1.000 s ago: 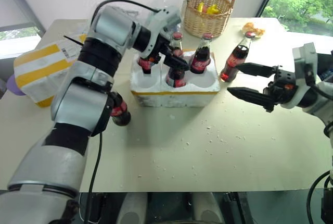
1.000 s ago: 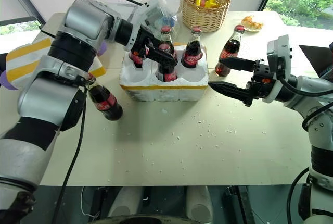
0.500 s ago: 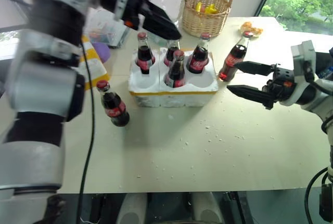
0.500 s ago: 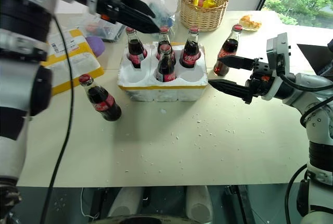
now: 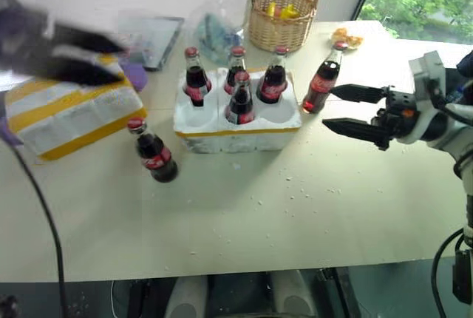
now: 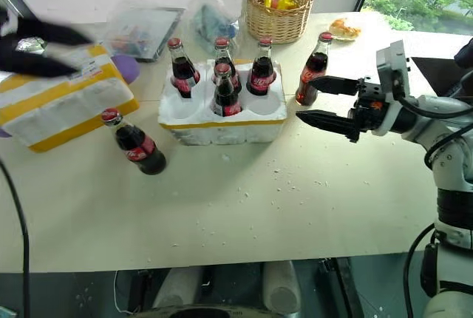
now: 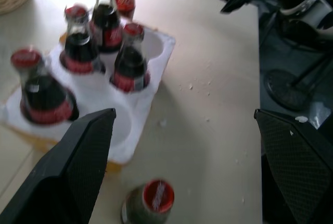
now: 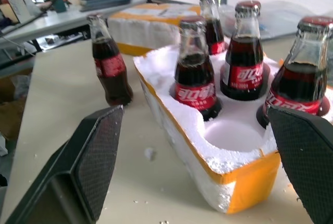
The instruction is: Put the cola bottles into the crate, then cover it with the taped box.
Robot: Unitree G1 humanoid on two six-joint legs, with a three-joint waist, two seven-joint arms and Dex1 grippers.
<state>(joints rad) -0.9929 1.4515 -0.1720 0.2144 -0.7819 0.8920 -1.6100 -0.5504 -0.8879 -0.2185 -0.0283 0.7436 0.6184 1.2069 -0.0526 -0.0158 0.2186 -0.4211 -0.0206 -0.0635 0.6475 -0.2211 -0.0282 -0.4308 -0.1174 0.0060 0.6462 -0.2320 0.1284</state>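
Observation:
The crate [image 5: 236,127], a white foam block with a yellow band, stands mid-table and holds several cola bottles [image 5: 240,100]; its front-left and front-right holes are empty. One loose cola bottle [image 5: 153,157] stands upright on the table left of the crate. Another [image 5: 321,81] stands upright at its right end. The taped box [image 5: 70,114] lies at the left. My left gripper [image 5: 118,59] hovers blurred over that box, open and empty. To the right of the crate my right gripper [image 5: 329,107] stands open and empty, pointing at the crate, just below the upright loose bottle.
A wicker basket [image 5: 279,18] with yellow items stands behind the crate, beside a clear plastic bag [image 5: 214,26] and a flat tray [image 5: 151,33]. A pastry [image 5: 346,35] lies at the back right. White foam crumbs [image 5: 295,181] dot the table in front of the crate.
My left arm has swung away from the crate's bottles to the left and now hangs over the taped box, with its gripper empty. The right gripper has kept still. The camera has shifted slightly.

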